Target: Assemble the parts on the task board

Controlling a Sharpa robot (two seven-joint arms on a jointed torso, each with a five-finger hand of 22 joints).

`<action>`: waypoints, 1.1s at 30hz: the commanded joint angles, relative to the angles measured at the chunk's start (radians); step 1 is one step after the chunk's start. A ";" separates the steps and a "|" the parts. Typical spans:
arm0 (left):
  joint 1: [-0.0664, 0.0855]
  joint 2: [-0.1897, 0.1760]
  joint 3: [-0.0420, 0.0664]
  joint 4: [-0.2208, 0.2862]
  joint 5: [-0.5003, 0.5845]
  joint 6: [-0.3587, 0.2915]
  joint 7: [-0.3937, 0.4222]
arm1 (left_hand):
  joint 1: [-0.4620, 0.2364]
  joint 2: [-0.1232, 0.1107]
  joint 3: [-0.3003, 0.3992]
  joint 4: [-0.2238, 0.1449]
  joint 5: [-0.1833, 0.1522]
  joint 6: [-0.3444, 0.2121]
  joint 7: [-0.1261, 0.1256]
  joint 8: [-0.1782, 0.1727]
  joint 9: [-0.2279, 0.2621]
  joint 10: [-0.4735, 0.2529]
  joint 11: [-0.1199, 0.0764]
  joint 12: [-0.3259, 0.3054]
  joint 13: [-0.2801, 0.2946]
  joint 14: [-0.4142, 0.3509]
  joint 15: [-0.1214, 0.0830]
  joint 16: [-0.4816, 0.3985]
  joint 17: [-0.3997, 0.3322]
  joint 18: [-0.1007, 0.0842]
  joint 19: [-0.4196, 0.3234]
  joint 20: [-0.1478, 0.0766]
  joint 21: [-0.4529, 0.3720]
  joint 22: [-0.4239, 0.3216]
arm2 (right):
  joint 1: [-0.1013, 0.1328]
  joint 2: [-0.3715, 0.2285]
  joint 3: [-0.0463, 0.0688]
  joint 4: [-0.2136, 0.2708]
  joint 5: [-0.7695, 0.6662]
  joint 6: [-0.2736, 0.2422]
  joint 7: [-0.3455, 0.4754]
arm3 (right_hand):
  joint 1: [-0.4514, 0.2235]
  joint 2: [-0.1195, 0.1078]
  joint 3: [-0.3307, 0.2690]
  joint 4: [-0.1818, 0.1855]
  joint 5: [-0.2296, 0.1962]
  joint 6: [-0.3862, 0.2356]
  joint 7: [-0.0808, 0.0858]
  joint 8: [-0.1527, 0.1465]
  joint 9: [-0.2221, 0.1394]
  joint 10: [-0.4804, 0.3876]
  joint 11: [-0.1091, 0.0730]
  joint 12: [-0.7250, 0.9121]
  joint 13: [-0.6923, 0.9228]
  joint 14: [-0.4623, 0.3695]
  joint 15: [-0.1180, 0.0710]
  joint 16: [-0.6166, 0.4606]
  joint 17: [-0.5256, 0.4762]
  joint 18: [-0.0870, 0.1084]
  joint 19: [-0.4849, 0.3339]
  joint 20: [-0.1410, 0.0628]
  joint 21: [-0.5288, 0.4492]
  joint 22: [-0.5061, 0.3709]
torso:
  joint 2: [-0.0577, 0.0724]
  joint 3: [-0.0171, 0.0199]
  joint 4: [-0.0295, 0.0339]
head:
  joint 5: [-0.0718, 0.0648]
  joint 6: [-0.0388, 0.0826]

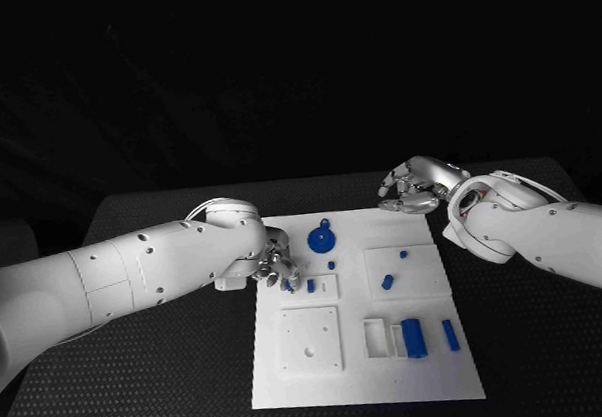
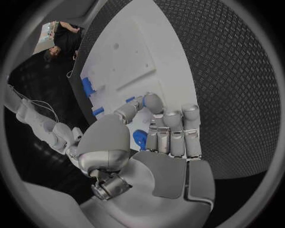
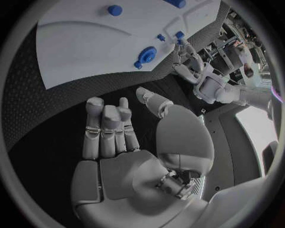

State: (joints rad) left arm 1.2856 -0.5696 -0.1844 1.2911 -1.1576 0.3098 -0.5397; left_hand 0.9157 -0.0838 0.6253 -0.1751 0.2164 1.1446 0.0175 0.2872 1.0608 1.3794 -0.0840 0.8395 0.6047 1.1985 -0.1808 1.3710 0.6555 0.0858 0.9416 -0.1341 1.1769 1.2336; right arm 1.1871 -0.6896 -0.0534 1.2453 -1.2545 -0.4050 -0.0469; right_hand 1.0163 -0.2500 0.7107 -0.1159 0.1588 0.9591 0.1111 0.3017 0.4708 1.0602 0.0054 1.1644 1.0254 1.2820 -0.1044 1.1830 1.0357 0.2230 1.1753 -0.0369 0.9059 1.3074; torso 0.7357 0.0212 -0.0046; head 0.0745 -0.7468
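black table (image 1: 146, 386), white task board (image 1: 361, 368), blue parts (image 1: 415, 337)

Left robot hand (image 1: 276, 268) crowding task board (image 1: 363, 383) left edge, mostly closed

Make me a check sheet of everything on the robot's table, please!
Surface: black table, bumpy mat.
Job's things: white board in the middle; blue round part, small blue pieces, two blue bars on it.
Clutter: nothing seen.
Hands: left hand over the board's left edge, fingertips at a small blue piece; whether it holds it, cannot tell. Right hand beyond the board's far right corner, holding nothing.
Cables: thin wire near the right arm.
Surroundings: dark.
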 commanded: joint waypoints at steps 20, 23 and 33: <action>-0.006 -0.015 -0.001 0.006 0.030 -0.020 -0.007 | 0.063 0.069 0.034 -0.037 0.006 0.007 -0.002 -0.009 -0.002 0.001 -0.008 0.002 0.002 0.005 -0.014 0.005 0.002 -0.002 0.003 -0.124 -0.001 0.002 | -0.001 -0.002 0.000 0.001 -0.002 0.010 0.008 | -0.012 0.001 -0.001 -0.003 0.007 -0.001 0.007 -0.007 -0.001 -0.009 0.000 -0.002 -0.001 -0.001 0.001 -0.005 0.000 0.039 0.004 -0.003 -0.007 0.015 | 0.000 -0.0008 0.0002 | 0.002 -0.003; -0.006 -0.015 -0.001 0.007 0.030 -0.019 -0.007 | 0.063 0.069 0.034 -0.038 0.006 0.008 -0.002 -0.009 -0.002 0.001 -0.008 0.002 0.002 0.005 -0.014 0.005 0.002 -0.002 0.003 -0.124 -0.001 0.002 | -0.001 -0.003 0.000 0.001 -0.002 0.010 0.008 | -0.012 0.001 -0.001 -0.003 0.007 -0.001 0.007 -0.007 -0.001 -0.009 0.000 -0.002 -0.001 0.000 0.001 -0.005 0.000 0.039 0.004 -0.003 -0.007 0.015 | 0.000 -0.0006 0.0001 | 0.003 -0.003; -0.008 -0.016 -0.002 0.013 0.030 -0.013 -0.009 | 0.064 0.070 0.035 -0.039 0.006 0.009 -0.002 -0.011 -0.003 0.002 -0.009 0.001 0.003 0.005 -0.015 0.005 0.002 -0.002 0.003 -0.124 -0.001 0.002 | -0.001 -0.003 0.000 0.001 -0.002 0.009 0.008 | -0.012 0.001 -0.001 -0.003 0.007 -0.001 0.007 -0.007 -0.001 -0.009 0.000 -0.002 -0.001 0.000 0.001 -0.005 0.000 0.039 0.004 -0.003 -0.007 0.015 | 0.000 -0.0005 0.0001 | 0.003 -0.002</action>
State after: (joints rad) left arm 1.2798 -0.5854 -0.1850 1.3032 -1.1281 0.2908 -0.5404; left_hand 0.9145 -0.0826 0.6253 -0.1751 0.2196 1.1470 0.0137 0.2816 1.0562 1.3793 -0.0841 0.8395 0.6062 1.1985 -0.1807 1.3709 0.6562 0.0858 0.9417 -0.1341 1.1769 1.2351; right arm 1.1870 -0.6921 -0.0534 1.2459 -1.2544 -0.4049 -0.0468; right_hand 1.0163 -0.2501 0.7107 -0.1159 0.1588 0.9575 0.1126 0.3017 0.4708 1.0602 0.0054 1.1644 1.0256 1.2820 -0.1044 1.1830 1.0357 0.2229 1.1753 -0.0368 0.9021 1.3073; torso 0.7358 0.0206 -0.0043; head 0.0776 -0.7494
